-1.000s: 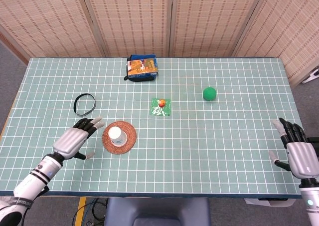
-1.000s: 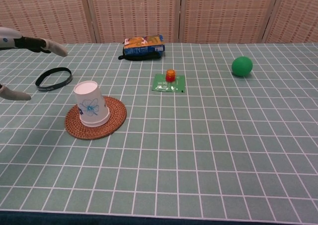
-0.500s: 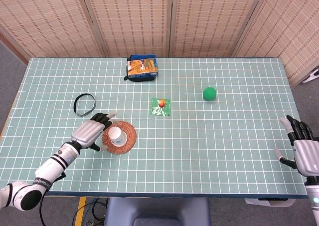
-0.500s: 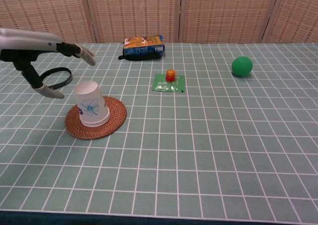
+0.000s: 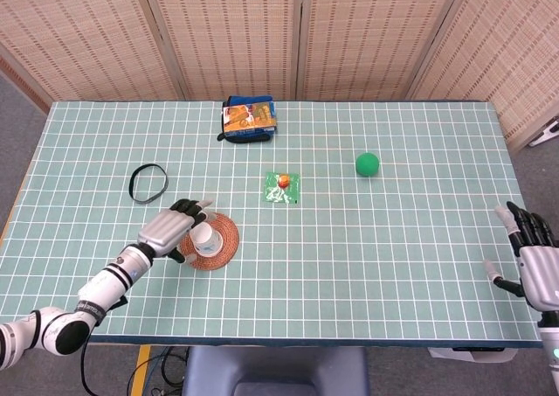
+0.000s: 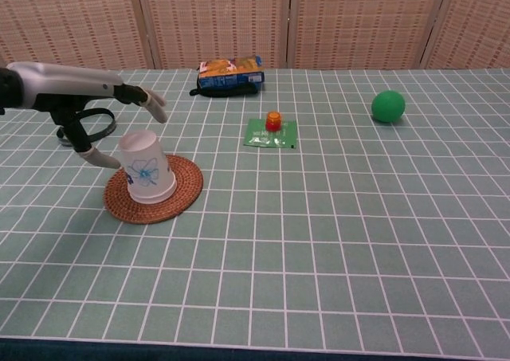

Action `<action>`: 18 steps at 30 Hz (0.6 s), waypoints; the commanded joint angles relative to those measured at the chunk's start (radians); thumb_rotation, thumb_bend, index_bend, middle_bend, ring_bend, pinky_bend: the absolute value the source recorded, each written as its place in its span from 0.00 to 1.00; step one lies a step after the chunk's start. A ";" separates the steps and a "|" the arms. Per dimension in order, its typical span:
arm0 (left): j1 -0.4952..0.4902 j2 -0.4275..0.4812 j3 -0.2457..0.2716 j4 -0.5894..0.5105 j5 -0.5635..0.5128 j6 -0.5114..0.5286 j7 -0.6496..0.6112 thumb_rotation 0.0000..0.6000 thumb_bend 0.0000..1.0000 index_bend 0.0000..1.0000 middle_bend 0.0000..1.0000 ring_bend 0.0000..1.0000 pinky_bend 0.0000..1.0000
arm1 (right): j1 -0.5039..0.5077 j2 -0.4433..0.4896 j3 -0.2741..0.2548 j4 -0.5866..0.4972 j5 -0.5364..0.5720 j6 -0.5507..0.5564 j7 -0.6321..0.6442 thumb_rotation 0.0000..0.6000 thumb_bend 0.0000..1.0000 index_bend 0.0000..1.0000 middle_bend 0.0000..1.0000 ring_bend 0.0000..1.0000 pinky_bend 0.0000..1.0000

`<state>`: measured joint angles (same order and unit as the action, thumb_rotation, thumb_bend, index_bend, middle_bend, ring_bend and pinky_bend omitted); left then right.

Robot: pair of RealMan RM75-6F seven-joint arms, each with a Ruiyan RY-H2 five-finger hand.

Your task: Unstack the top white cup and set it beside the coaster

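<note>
From the head view, my left hand (image 5: 175, 228) is right up against the left side of the white cup (image 5: 203, 237), fingers spread and nothing held as far as I can see, so it's open. The cup sits upside down on the round woven coaster (image 5: 224, 235) toward the near-left part of the tabletop (image 5: 393, 265); from up here I can't make out how many cups are nested. My right hand (image 5: 534, 260) is way off at the far right edge, fingers apart, empty, so the left one is obviously the hand for this. Switching to the chest view: left hand (image 6: 103, 114) reaches over from the left, upper fingers (image 6: 151, 102) hovering above and behind the cup (image 6: 146, 166), thumb low beside its left wall, maybe just touching, hard to say. Cup's long axis is vertical, wide rim down on the coaster (image 6: 179, 194), so I reckon I need to close around the wall and lift straight up. Right hand isn't visible here.
</note>
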<state>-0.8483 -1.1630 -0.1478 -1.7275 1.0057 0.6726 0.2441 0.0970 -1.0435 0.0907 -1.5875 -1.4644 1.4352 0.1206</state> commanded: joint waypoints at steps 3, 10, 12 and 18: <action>-0.017 -0.014 0.009 0.029 -0.001 -0.013 -0.013 1.00 0.27 0.22 0.00 0.00 0.00 | -0.001 -0.001 0.001 0.002 0.000 0.005 0.001 1.00 0.29 0.00 0.00 0.00 0.00; -0.024 -0.019 0.019 0.052 0.014 -0.020 -0.044 1.00 0.27 0.26 0.00 0.00 0.00 | -0.003 -0.003 0.001 -0.002 0.007 0.007 -0.013 1.00 0.29 0.00 0.00 0.00 0.00; -0.025 -0.019 0.020 0.058 0.019 -0.022 -0.055 1.00 0.27 0.27 0.00 0.00 0.00 | -0.003 -0.003 0.001 -0.004 0.007 0.006 -0.017 1.00 0.30 0.00 0.00 0.00 0.00; -0.033 -0.017 0.019 0.074 0.033 -0.031 -0.085 1.00 0.27 0.29 0.00 0.00 0.00 | -0.001 -0.004 0.002 -0.006 0.011 0.002 -0.023 1.00 0.30 0.00 0.00 0.00 0.00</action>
<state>-0.8797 -1.1809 -0.1282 -1.6559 1.0363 0.6435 0.1621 0.0957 -1.0475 0.0924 -1.5933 -1.4529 1.4371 0.0976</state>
